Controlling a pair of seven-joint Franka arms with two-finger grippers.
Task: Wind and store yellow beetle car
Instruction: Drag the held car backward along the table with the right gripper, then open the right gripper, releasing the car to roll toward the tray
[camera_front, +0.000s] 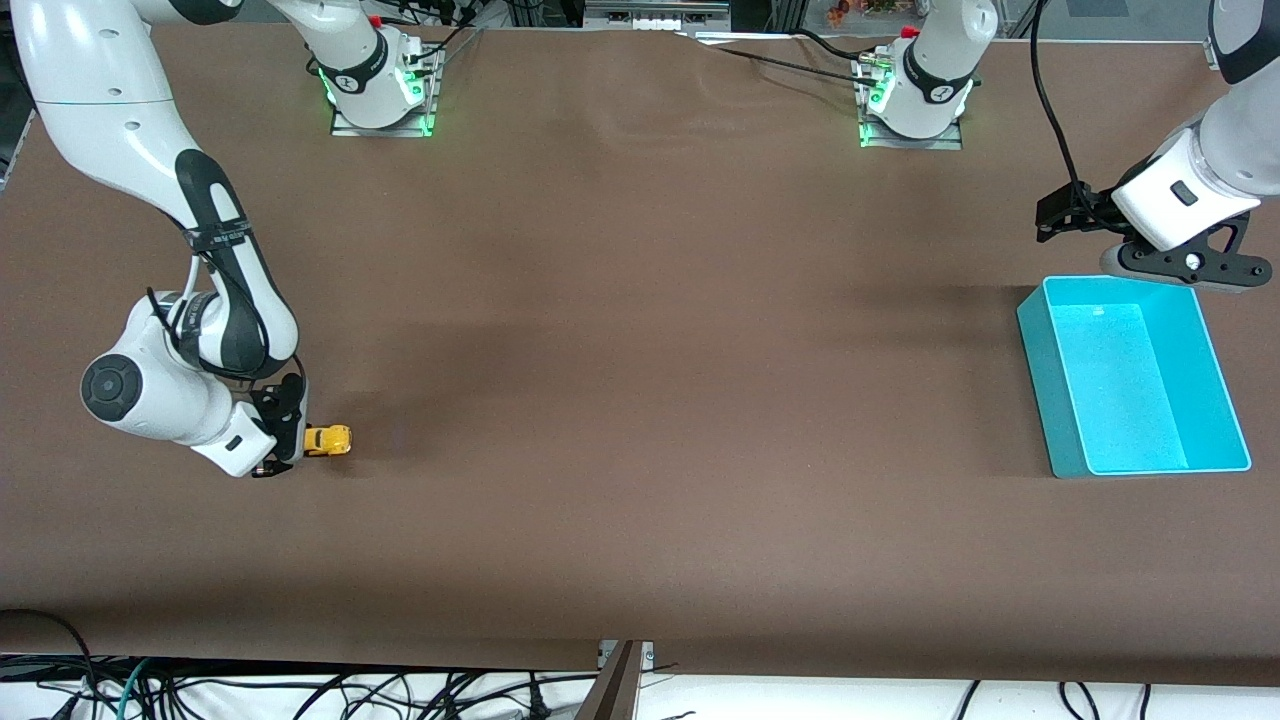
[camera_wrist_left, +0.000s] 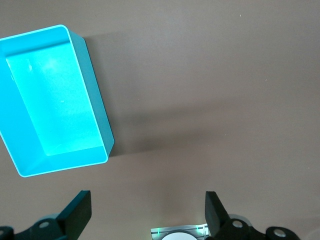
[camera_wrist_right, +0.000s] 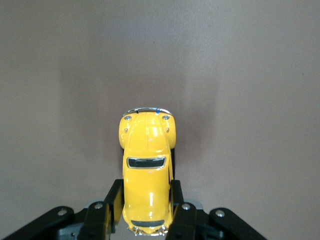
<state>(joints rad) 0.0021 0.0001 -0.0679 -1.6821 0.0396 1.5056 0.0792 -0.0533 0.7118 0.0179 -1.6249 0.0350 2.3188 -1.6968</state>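
The yellow beetle car (camera_front: 328, 440) sits low at the right arm's end of the brown table (camera_front: 640, 400), well apart from the teal bin (camera_front: 1135, 375), which stands at the left arm's end with nothing visible inside it. The right gripper (camera_front: 283, 445) is down at table level and is clenched on the car: in the right wrist view its two black fingers (camera_wrist_right: 114, 200) press against both flanks of the yellow beetle car (camera_wrist_right: 147, 172) around the rear half of the body, while the rounded nose with its chrome bumper and small headlights points away from the gripper (camera_wrist_right: 146, 207). From the front view the car appears to rest on or just over the cloth, and which of the two cannot be told. The right arm bends down from its base at the far edge of the table to reach this spot. The left gripper (camera_front: 1165, 255) hangs in the air over the far rim of the bin, its jaws released and spread wide with nothing between them; the left wrist view shows the two dark fingertips (camera_wrist_left: 80, 210) apart above bare table, just beside the teal bin (camera_wrist_left: 97, 107), and the left arm waits there
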